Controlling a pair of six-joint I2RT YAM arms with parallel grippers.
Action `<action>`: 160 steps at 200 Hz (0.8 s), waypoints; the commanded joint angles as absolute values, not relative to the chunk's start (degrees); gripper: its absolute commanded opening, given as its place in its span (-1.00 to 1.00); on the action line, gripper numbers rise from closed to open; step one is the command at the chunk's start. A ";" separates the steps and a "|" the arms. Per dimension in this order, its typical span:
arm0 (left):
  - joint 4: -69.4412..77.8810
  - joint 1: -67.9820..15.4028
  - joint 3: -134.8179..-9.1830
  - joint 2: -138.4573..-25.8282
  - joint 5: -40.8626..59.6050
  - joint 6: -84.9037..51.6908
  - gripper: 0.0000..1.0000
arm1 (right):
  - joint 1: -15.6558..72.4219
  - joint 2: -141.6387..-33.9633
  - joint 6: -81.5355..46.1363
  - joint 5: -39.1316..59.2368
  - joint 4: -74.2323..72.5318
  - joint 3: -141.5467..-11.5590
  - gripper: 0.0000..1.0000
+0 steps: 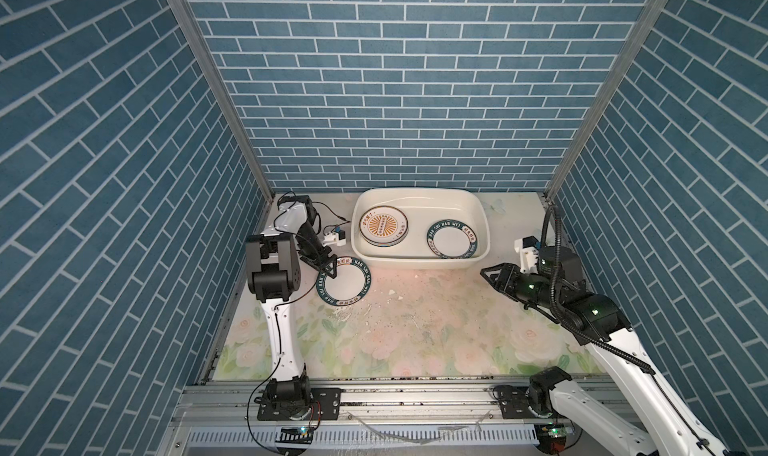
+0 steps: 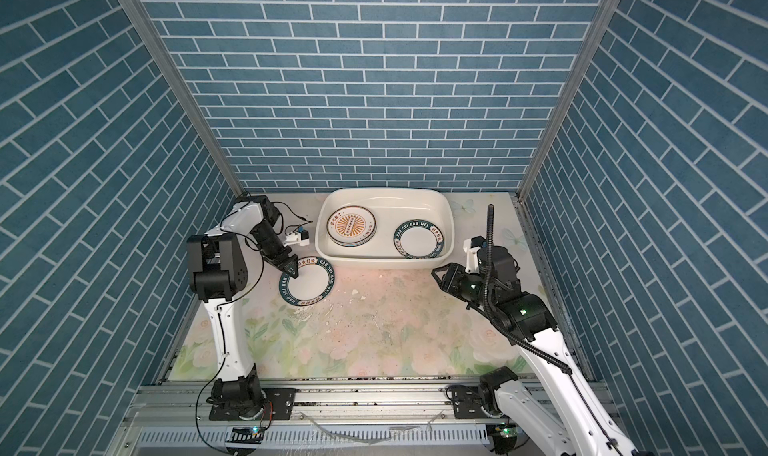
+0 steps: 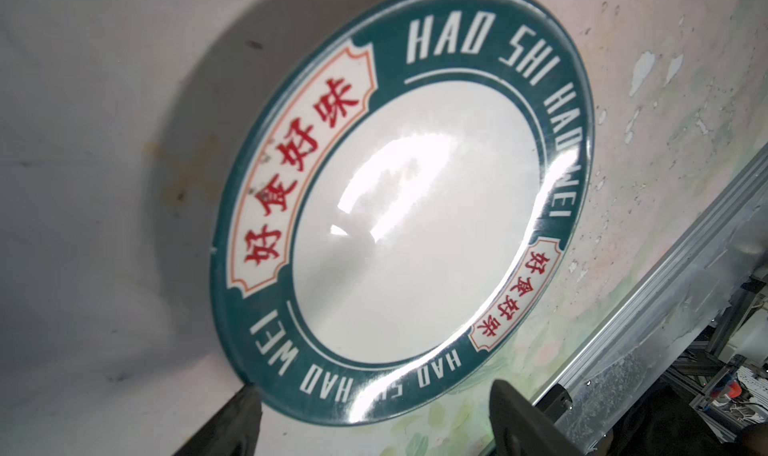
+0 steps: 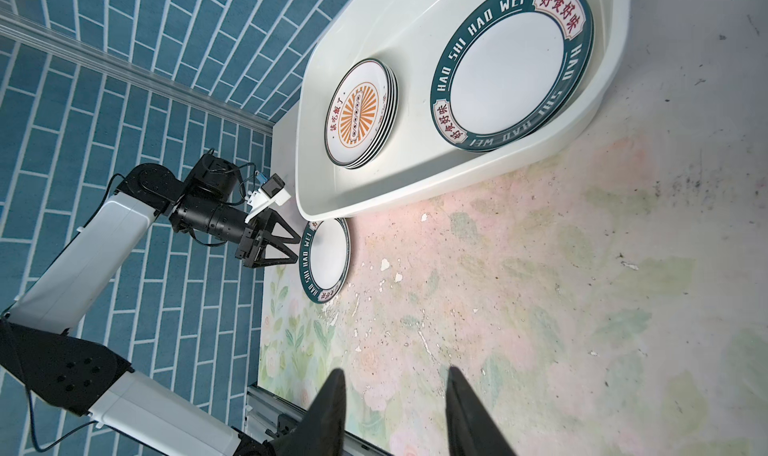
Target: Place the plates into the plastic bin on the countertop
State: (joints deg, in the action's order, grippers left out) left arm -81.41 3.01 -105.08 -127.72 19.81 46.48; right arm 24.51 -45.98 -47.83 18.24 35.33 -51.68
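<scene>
A white plate with a dark teal lettered band (image 1: pixel 344 284) (image 2: pixel 307 282) (image 3: pixel 407 208) (image 4: pixel 328 258) lies flat on the floral countertop (image 1: pixel 415 333), just in front of the plastic bin's left corner. My left gripper (image 1: pixel 328 267) (image 2: pixel 291 267) (image 3: pixel 374 391) (image 4: pixel 296 246) hangs open over that plate's left rim, one finger on each side of the rim's arc, holding nothing. The white plastic bin (image 1: pixel 419 192) (image 2: pixel 384 192) (image 4: pixel 415 196) holds a stack topped by an orange sunburst plate (image 1: pixel 383 226) (image 4: pixel 361 113) and a teal-banded plate (image 1: pixel 452 239) (image 4: pixel 507 67). My right gripper (image 1: pixel 488 277) (image 2: pixel 438 277) (image 4: pixel 395 370) is open and empty, right of the bin.
Blue brick-pattern walls (image 1: pixel 124 183) close in the left, back and right. An aluminium rail (image 1: pixel 374 395) runs along the front edge and carries both arm bases. White flakes and worn patches (image 1: pixel 374 308) mark the countertop's middle.
</scene>
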 commanded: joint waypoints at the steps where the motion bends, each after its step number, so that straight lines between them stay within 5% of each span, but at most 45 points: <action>1: -80.25 1.73 -101.65 -125.23 20.06 48.52 0.74 | 26.20 -46.51 -49.57 18.50 35.26 -53.62 -0.20; 84: -75.21 1.32 -98.89 -116.47 19.94 43.23 0.80 | 34.36 -51.64 -50.05 17.43 30.91 -54.48 -0.21; 160: -72.49 2.90 -104.80 -124.41 16.99 34.73 0.77 | 46.23 -60.81 -54.29 12.61 20.36 -53.20 -0.18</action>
State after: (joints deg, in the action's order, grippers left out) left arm -71.70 2.59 -102.80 -121.78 16.97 36.84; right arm 42.68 -58.11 -50.59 15.55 26.98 -53.08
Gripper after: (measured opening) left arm 0.890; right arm 0.408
